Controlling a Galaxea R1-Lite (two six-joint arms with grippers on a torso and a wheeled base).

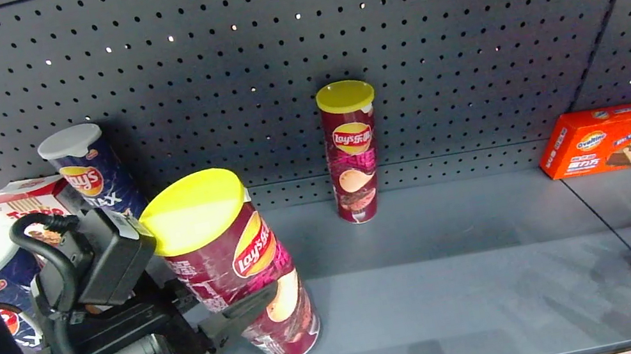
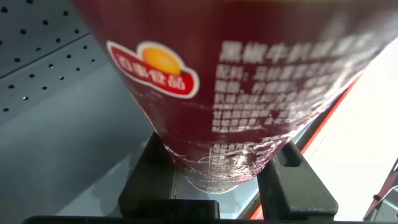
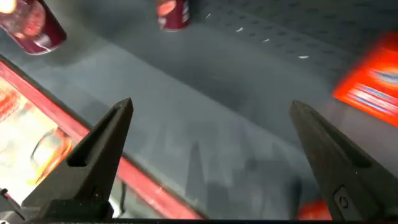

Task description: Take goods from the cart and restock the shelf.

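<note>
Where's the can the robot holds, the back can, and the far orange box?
held can (image 1: 251, 253), head view, its logo.
back can (image 1: 354, 157), head view, its side.
far orange box (image 1: 611, 143), head view, front face.

Maroon chip can (image 1: 233, 263), tilted, at shelf (image 1: 439, 291) front

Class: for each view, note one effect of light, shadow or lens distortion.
Head view: the hole rows of the pegboard bow, a lens effect. Left wrist view: beyond the held can, the background is washed out white. Right wrist view: dark shadows streak the shelf beneath the right tool.
</note>
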